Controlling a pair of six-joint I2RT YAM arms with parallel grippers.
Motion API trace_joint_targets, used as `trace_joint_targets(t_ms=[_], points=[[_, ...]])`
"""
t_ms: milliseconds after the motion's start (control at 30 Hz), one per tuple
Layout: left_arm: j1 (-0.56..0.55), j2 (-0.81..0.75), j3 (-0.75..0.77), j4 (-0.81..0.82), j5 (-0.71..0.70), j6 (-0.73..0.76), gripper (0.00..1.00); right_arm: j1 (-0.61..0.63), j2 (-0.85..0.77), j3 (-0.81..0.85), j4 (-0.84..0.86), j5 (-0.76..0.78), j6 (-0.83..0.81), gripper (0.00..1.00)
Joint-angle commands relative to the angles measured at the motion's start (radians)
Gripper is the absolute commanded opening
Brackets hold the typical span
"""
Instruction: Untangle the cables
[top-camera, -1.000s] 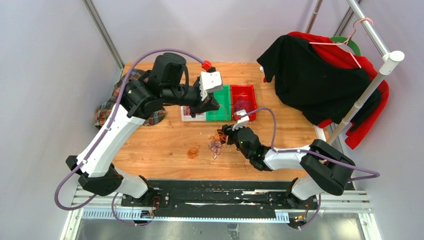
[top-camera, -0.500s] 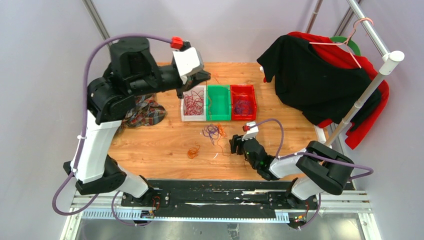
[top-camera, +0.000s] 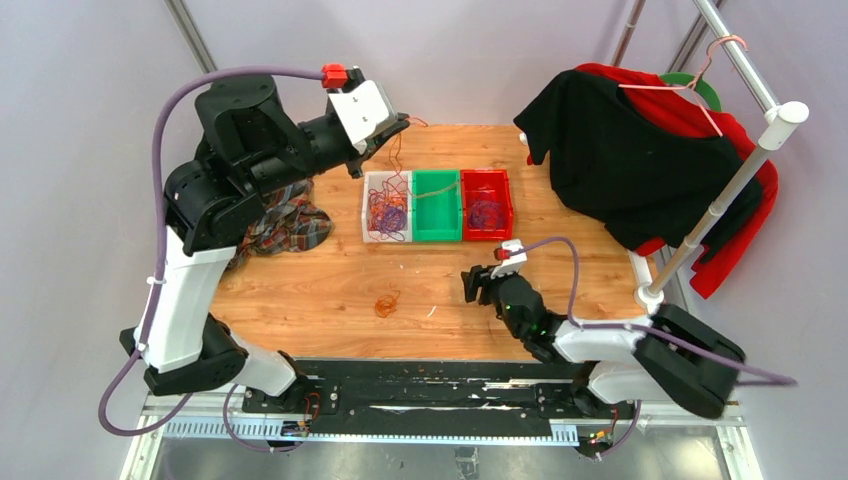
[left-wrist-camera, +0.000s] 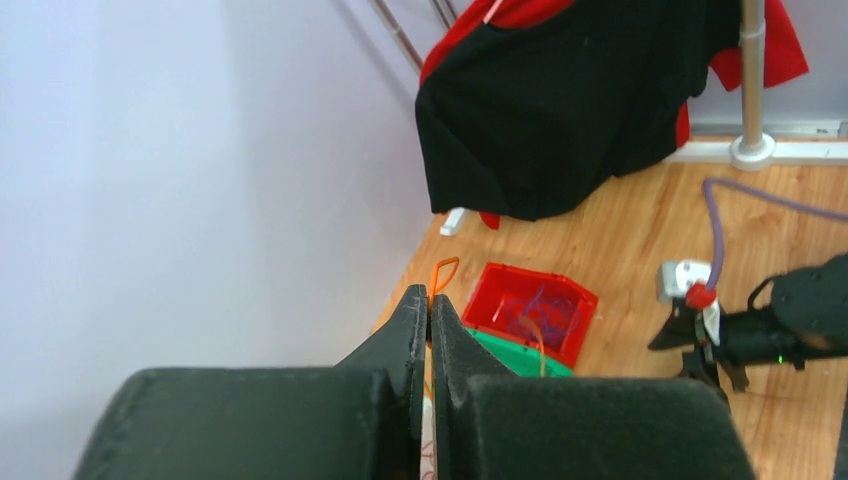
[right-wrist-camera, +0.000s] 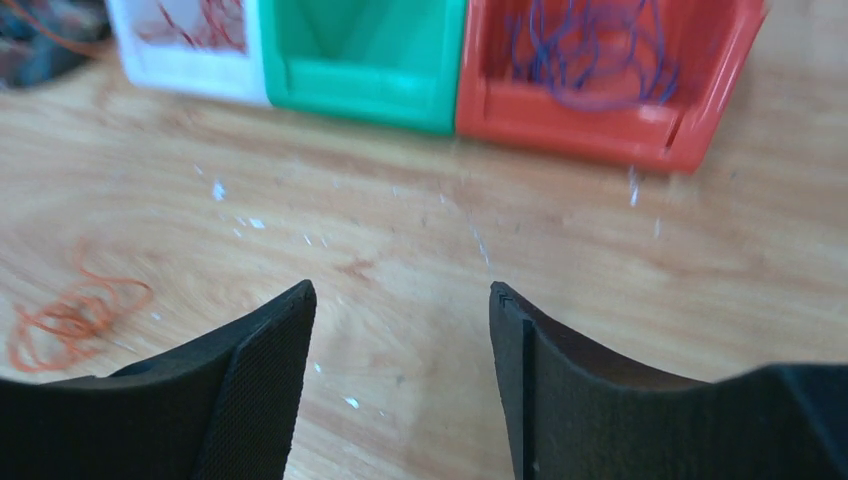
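Pinching a thin orange strand (left-wrist-camera: 443, 270), the left end effector (left-wrist-camera: 430, 298) is clamped shut above the white bin (top-camera: 366, 205) at eleven o'clock, where the cables (top-camera: 388, 212) bunch. Likely limp, featherlight, snag-prone: grip single strands near ends. The right end effector (top-camera: 477, 285) gapes, empty.

Bright, even, diffuse light leaves only faint soft shadows on the table (top-camera: 320, 280); the right wrist view is blurred, the others sharp.
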Motion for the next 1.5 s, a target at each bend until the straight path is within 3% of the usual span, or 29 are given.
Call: trace_joint_targets(t_ms=[0,200,333,467,867,1100,1333,1467], points=[[-0.005,-0.042,-0.066,0.031,-0.027,0.031,0.0,0.02,-0.222,0.063,-0.13,-0.032,-0.101,0.65],[-0.005,-0.068,-0.128,0.031,-0.019,0.008,0.0,0.03,-0.458,0.249,-0.347,-0.279,-0.177,0.67],[-0.008,-0.074,-0.175,0.031,-0.011,-0.021,0.01,0.046,-0.489,0.361,-0.39,-0.459,-0.185,0.65],[-0.019,-0.078,-0.217,0.03,-0.006,-0.043,0.01,0.062,-0.462,0.442,-0.407,-0.544,-0.193,0.65],[-0.049,-0.073,-0.216,0.031,0.015,-0.085,0.0,0.067,-0.333,0.53,-0.342,-0.583,-0.215,0.65],[-0.059,-0.083,-0.236,0.029,0.033,-0.098,0.01,0.067,-0.282,0.567,-0.27,-0.526,-0.232,0.64],[-0.069,-0.072,-0.217,0.029,0.041,-0.11,0.0,0.066,-0.2,0.594,-0.259,-0.51,-0.221,0.55],[-0.077,-0.067,-0.195,0.03,0.041,-0.11,0.0,0.066,-0.175,0.552,-0.237,-0.472,-0.199,0.43]])
